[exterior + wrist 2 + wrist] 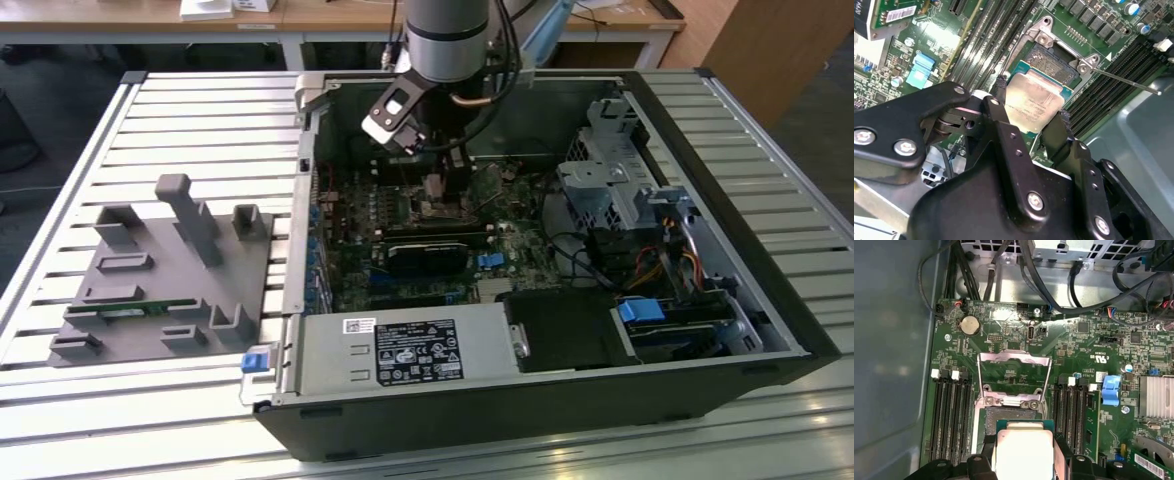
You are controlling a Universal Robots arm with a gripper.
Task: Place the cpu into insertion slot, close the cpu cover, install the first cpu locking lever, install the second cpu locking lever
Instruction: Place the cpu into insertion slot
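The cpu (1034,107) is a flat silver-grey square on a green backing, and my gripper (1031,106) is shut on it, one black finger on each of two opposite edges. It hangs just above the insertion slot (1053,62), whose dark centre shows beyond the chip. In the first wrist view the cpu (1024,452) overlaps the near part of the insertion slot (988,421). The cpu cover (1013,360) is swung open past the socket. A thin locking lever (1126,82) sticks out sideways, unlatched. In the exterior view my gripper (438,190) reaches down into the open computer case.
Black memory slots (951,415) flank the socket on both sides. A blue clip (1110,390) and a finned heatsink (1156,397) sit nearby. The case holds a power supply (407,350) and a drive cage (614,180). A grey fixture (160,270) lies on the slatted table.
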